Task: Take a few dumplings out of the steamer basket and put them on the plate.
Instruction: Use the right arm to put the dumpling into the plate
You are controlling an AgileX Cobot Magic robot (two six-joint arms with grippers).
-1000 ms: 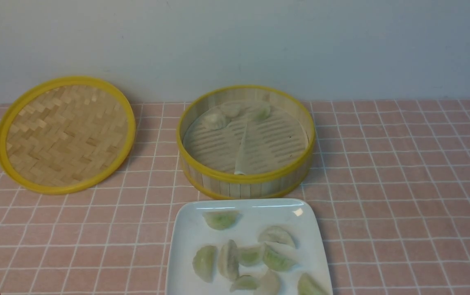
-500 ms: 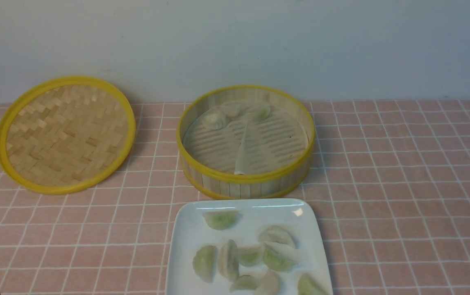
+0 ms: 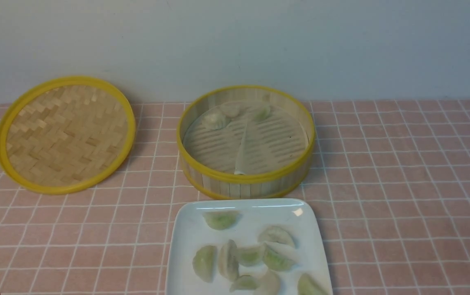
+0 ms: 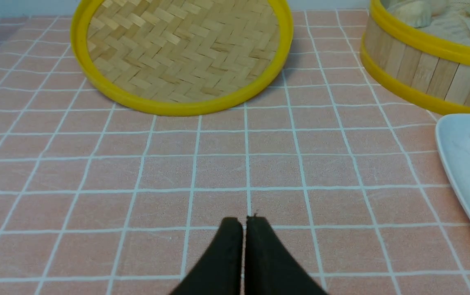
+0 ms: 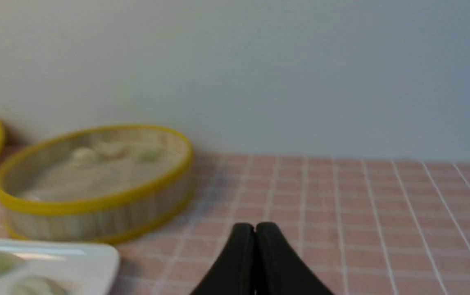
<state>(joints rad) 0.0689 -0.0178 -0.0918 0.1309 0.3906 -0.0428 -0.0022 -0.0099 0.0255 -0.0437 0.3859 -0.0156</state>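
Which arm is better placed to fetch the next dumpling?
Probably the left: its wrist view shows the steamer basket and dumplings sharply, which sit near the center in the front view; the right's looks blurred.

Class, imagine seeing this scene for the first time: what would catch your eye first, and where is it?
Probably the round steamer basket with its bright yellow rims, standing near the middle, a few dumplings at its far side. Just in front of it, the glossy white plate carries a scatter of pale green dumplings. Off to the left, the yellow-rimmed woven lid stands out against the pink tiled surface.
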